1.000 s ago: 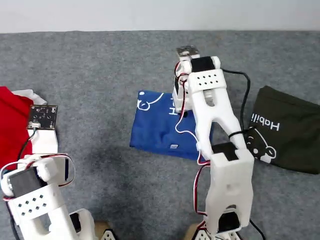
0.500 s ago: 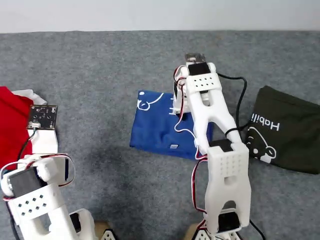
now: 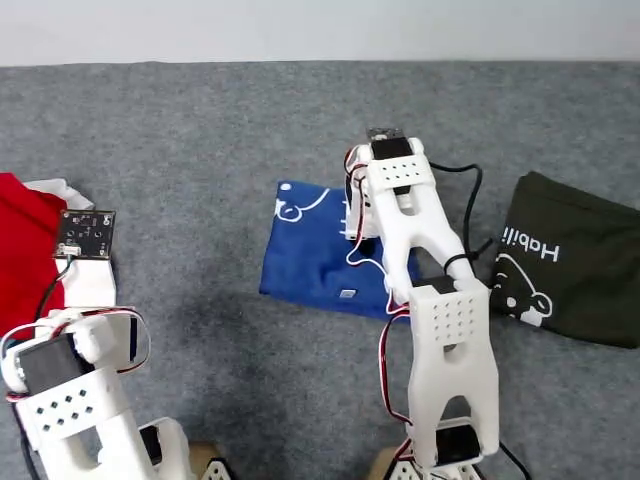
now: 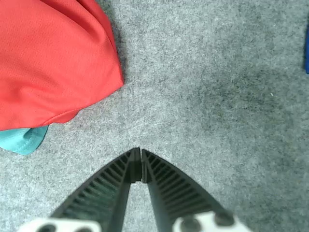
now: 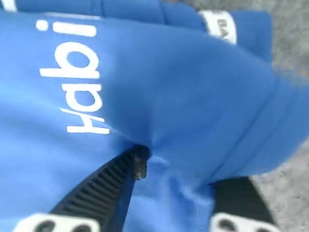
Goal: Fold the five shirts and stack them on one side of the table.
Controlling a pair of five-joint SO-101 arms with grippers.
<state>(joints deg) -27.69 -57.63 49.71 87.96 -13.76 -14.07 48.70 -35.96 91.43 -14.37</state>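
Far left: red shirt heaped at frame edge, teal shirt peeking from beneath; left claw pressed together, empty, over bare carpet; centre: blue shirt, right claw closing on its fabric; right: dark shirt, apart. Risk: pinch may catch one layer only; fold could open on lifting, or cloth slip out.

Middle shirt at table centre, right shirt near it, left pile at edge, seemingly two layers
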